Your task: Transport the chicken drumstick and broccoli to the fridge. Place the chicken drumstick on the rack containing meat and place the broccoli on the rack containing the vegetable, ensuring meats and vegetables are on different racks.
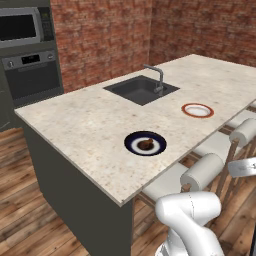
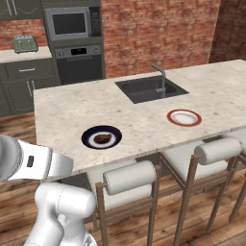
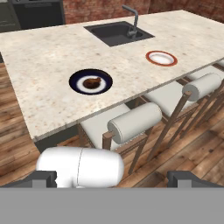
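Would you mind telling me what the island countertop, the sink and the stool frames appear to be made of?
The countertop looks like polished stone, perhaps granite or marble: pale beige with fine speckling. The sink seems a dark matte composite or coated metal, while its faucet has a grey metallic look. The stool frames look like brown wood, though the render leaves that open.

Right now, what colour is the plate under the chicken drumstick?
The plate is dark navy with a white centre, holding the chicken drumstick; the hand view shows it best.
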Controlling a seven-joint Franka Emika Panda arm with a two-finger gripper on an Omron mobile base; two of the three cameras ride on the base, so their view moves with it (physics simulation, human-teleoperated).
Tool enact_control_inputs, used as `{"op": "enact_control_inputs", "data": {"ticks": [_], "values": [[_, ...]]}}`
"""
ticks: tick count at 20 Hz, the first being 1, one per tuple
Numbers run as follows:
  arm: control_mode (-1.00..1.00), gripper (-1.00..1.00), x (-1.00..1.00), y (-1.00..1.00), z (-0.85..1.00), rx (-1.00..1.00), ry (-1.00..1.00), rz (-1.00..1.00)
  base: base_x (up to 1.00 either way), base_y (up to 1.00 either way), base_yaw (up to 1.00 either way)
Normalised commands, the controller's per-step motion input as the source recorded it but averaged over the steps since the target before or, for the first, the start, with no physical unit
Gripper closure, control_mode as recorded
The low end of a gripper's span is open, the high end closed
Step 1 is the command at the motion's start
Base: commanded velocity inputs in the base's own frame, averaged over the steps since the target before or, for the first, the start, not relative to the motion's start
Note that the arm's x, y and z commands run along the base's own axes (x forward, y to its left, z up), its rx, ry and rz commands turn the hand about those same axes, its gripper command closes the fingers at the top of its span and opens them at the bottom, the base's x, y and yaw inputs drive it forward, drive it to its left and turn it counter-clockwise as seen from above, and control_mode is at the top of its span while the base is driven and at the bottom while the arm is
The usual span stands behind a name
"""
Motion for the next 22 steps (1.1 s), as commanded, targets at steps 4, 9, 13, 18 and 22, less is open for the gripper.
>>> {"op": "enact_control_inputs", "data": {"ticks": [4,9,13,18,22], "values": [[-1.00,-1.00,0.63,0.00,-0.01,0.06,0.15,0.00,0.19,0.00,0.00],[-1.00,-1.00,0.83,0.00,0.00,0.02,0.12,-0.01,0.00,0.00,0.00],[-1.00,-1.00,0.86,0.24,-0.12,0.03,0.26,-0.13,0.00,0.00,0.00],[-1.00,-1.00,0.78,0.26,-0.25,0.13,0.23,-0.15,0.00,0.00,0.00],[-1.00,-1.00,0.58,0.27,-0.44,0.18,0.16,-0.18,0.00,0.00,0.00]]}}
